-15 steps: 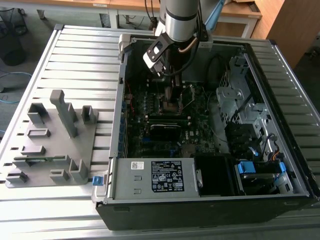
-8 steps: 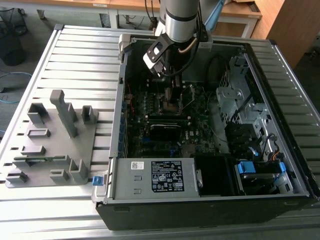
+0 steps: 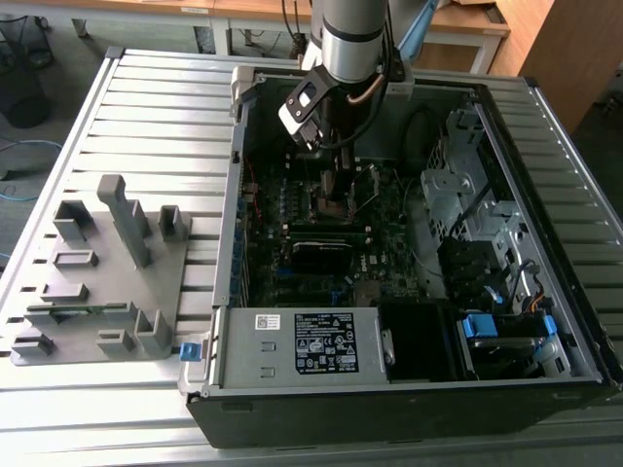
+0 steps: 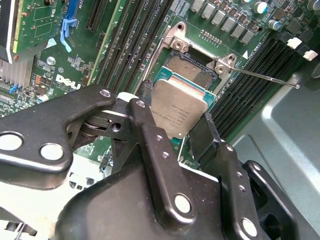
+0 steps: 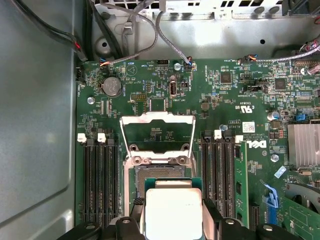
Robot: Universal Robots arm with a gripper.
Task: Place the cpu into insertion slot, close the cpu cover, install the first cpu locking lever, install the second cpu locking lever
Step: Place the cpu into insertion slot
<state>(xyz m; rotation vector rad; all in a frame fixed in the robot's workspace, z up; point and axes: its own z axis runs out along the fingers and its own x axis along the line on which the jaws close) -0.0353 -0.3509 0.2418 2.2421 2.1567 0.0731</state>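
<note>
Closest to us, the black jointed gripper (image 4: 177,107) is clamping the cpu (image 4: 181,111), a small flat square chip with a dull silver-grey metal top. Its two fingers (image 4: 145,92) are pressing on opposite edges. In both wrist views the cpu (image 5: 172,212) is hanging over the near part of the open square socket (image 4: 192,65), and we are not managing to tell whether it is touching the contacts.

Beyond it in the first wrist view, the cpu cover (image 5: 157,118), a thin silvery frame plate with a square window, is standing swung up on its hinge, leaving the socket's mouth free. One locking lever (image 4: 265,77), a thin bare wire rod, is sticking out unlatched over the long black memory slots (image 4: 272,55). These slots are running close along two sides of the socket, and the fingers are sitting just beside them.

In the upper middle of the exterior view, the grey arm (image 3: 350,39) is reaching down into the open computer case (image 3: 224,263). The case walls are ringing the green motherboard (image 3: 292,209). The case is lying on a slatted grey metal table (image 3: 146,107). At the lower left of that frame, a grey fixture with upright pegs (image 3: 107,263) is sitting near the case. Pale wooden desks (image 3: 273,10) are lining the room behind.
</note>
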